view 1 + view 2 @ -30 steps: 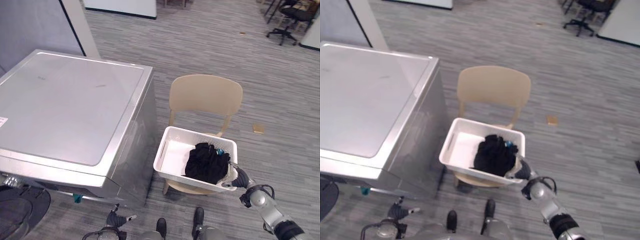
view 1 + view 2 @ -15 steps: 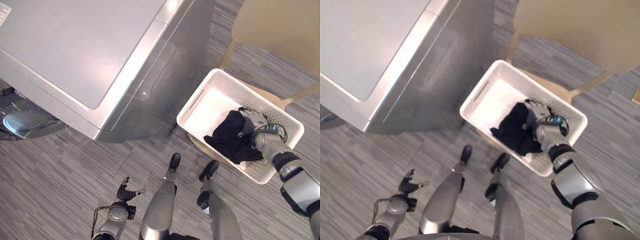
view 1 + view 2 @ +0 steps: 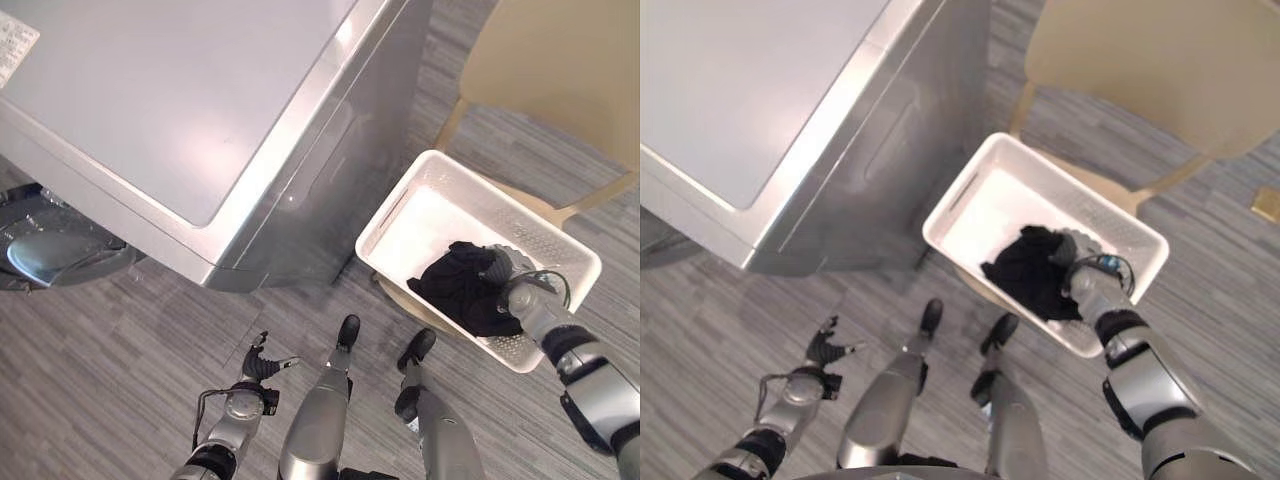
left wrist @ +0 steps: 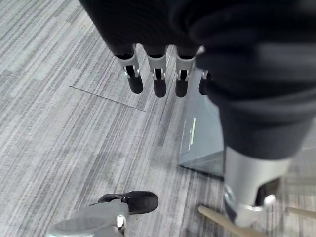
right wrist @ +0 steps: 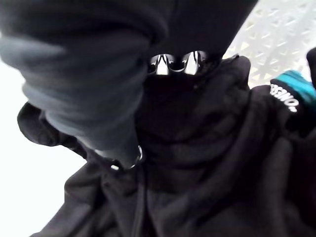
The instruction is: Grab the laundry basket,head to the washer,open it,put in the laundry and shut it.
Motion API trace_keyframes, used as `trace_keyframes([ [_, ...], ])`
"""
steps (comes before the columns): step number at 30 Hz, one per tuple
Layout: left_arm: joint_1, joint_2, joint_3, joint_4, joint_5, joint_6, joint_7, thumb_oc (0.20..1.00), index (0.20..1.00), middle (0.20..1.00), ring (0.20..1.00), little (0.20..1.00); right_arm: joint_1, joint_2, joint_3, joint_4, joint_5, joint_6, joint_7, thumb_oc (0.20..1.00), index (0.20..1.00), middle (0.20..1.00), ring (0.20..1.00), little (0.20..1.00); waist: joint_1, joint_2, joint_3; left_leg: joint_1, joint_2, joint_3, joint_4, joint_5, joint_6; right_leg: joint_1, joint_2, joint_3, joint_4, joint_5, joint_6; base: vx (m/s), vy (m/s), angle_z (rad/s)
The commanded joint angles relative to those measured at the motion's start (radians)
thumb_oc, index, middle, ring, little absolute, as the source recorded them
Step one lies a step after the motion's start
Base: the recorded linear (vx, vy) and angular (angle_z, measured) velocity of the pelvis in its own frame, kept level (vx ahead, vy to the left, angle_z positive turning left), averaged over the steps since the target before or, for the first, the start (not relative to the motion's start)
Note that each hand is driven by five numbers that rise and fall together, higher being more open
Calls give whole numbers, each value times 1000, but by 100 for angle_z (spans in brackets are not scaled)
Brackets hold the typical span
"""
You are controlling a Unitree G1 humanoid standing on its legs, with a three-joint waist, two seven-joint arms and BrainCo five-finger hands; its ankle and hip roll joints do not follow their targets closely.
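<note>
Looking down from the head, both eye views take in the white laundry basket (image 3: 478, 255) resting on the seat of a tan chair (image 3: 560, 70), just beside the silver washer (image 3: 180, 110), whose round door (image 3: 55, 250) shows at the washer's front, low at the view's left edge. The right wrist view adds what the eye views cannot: from very close, the right hand (image 5: 175, 63) is pushed down into the black laundry (image 5: 197, 163), with a teal patch of cloth (image 5: 291, 89) near one edge and the basket's perforated white wall behind. Its fingertips are buried in the folds (only their silver upper parts glint), so whether they are clamped on the cloth or loose cannot be told.

From the head, the right arm reaches forward from the lower right, over the basket's near rim, and the right hand (image 3: 500, 272) sits on the right side of the dark heap (image 3: 460, 290), which lies in the basket's near right half; the far left half of the basket floor is bare white.

The left hand (image 3: 262, 362) hangs low at the robot's left side above the grey striped floor (image 3: 120, 360), well apart from basket and washer. Its own wrist view shows its fingers (image 4: 155, 79) straight and spread apart, holding nothing, with the washer's lower corner past them.
</note>
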Motion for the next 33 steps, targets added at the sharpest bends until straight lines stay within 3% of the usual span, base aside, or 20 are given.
trace_keyframes([
  [1,70,5,19,-10,-33,5,-4,1000,1000,1000,1000,1000,140,47,-89,-162,203,-58,-17,200,200,200,200,200,-10,-11,-98,36,-22,63,-44,-20,11,49,-40,88,119,-188,94,27,75,-17],
  [6,107,-4,59,-29,-24,17,-12,1000,1000,1000,1000,1000,273,63,-176,-377,280,-98,7,200,200,200,200,200,-41,-7,-123,100,-25,77,-50,-37,18,105,-43,95,108,-191,98,25,71,-14],
  [13,197,2,103,-148,2,34,-46,1000,1000,1000,1000,1000,413,26,-220,-825,323,-150,149,200,200,200,200,200,-80,-10,-164,188,-35,121,-44,-79,43,156,-50,136,104,-170,125,-16,125,-18],
  [15,196,6,109,-179,-6,32,-38,1000,1000,1000,1000,1000,406,29,-220,-908,351,-159,169,200,200,200,200,200,-77,-9,-148,193,-34,142,-25,-91,54,141,-64,147,159,-177,132,-243,138,-35],
  [16,179,14,108,-202,-11,30,-27,1000,1000,1000,1000,1000,400,51,-223,-954,396,-179,176,200,200,200,200,200,-78,-9,-122,180,-23,144,16,-90,60,117,-68,186,266,-210,135,-358,39,-42],
  [20,159,39,111,-264,-23,19,-11,1000,1000,1000,1000,1000,398,61,-246,-1041,399,-192,170,200,200,200,200,200,-69,-17,-139,99,-10,120,48,-38,62,128,-17,267,497,-279,123,-286,-67,10],
  [21,159,39,111,-264,-23,20,-11,1000,1000,1000,1000,1000,398,61,-247,-1042,399,-192,170,200,200,200,200,200,-68,-16,-142,95,-8,120,47,-37,62,125,-15,267,495,-276,122,-246,-199,69],
  [22,174,51,98,-334,-50,15,-11,1000,1000,1000,1000,1000,402,73,-250,-1064,414,-199,166,200,200,200,200,200,-42,-30,-164,55,-7,95,30,12,39,196,31,298,479,-351,101,-224,-199,53],
  [24,190,63,81,-393,-31,11,-32,1000,1000,1000,1000,1000,371,67,-240,-1073,414,-194,167,200,200,200,200,200,-12,-26,-180,5,9,87,4,73,-7,240,72,293,354,-412,56,-243,-199,33],
  [25,191,63,81,-395,-31,12,-32,1000,1000,1000,1000,1000,371,68,-239,-1073,414,-195,167,200,200,200,200,200,-13,-26,-181,5,10,85,2,75,-8,241,74,292,350,-411,55,-315,-228,35],
  [26,186,61,81,-426,-45,12,-31,1000,1000,1000,1000,1000,354,50,-239,-1078,421,-197,158,200,200,200,200,200,-13,-32,-193,-33,14,96,-40,104,-36,265,112,294,206,-389,48,-322,-194,32],
  [27,178,59,67,-444,-29,11,-32,1000,1000,1000,1000,1000,346,44,-239,-1071,419,-193,158,200,200,200,200,200,-21,-36,-184,-45,18,119,-41,104,-53,264,117,287,171,-363,51,-431,-200,84],
  [29,164,56,46,-464,-17,4,-39,1000,1000,1000,1000,1000,340,34,-229,-1057,431,-192,152,200,200,200,200,200,-41,-48,-179,-37,23,192,-17,61,-36,267,92,244,107,-309,61,-381,-26,92],
  [30,164,60,34,-499,-7,-5,-55,1000,1000,1000,1000,1000,349,30,-226,-1055,436,-178,157,200,200,200,200,200,-61,-61,-185,-8,17,219,67,6,-16,265,60,204,55,-258,73,-335,19,49],
  [31,164,60,34,-500,-7,-5,-55,1000,1000,1000,1000,1000,349,30,-226,-1055,435,-178,157,200,200,200,200,200,-62,-59,-187,-13,18,217,72,5,-16,263,61,202,53,-255,73,-344,45,57],
  [33,161,61,7,-557,7,-13,-77,1000,1000,1000,1000,1000,386,27,-228,-1074,442,-172,183,200,200,200,200,200,-98,-80,-208,79,13,233,173,-136,4,250,20,165,29,-222,73,-185,51,79],
])
